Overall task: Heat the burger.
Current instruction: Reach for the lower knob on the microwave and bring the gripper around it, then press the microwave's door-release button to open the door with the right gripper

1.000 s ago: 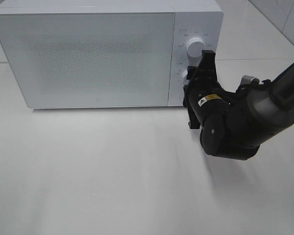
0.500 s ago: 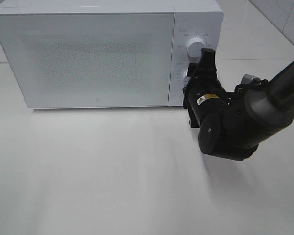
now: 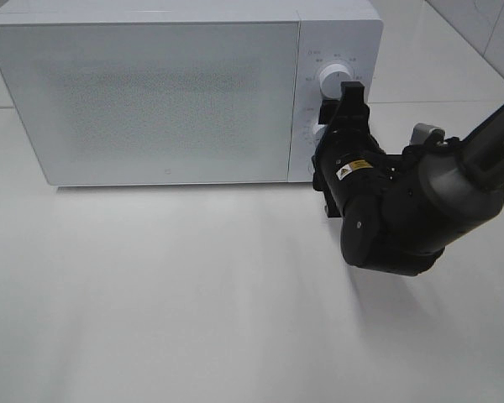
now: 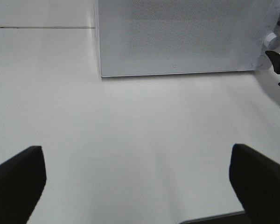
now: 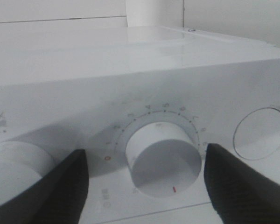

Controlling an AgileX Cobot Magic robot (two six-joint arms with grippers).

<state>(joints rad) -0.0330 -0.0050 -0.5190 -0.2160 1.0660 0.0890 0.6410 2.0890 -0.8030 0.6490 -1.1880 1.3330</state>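
My right fingers (image 5: 51,186) stand apart, straddling the round white dial (image 5: 162,154) on the white box-shaped microwave (image 3: 151,101); my left fingers (image 4: 16,182) gape above the white bench (image 4: 130,140).

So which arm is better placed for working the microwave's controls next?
Right. The right tool straddles the lower dial, jaws apart; the left tool sits well back from the microwave, open.

A smooth white bench (image 3: 193,294) spans the whole scene. One white microwave (image 3: 151,92) stands directly on it at the far side, left of centre, with its door shut and its dials at the right end.
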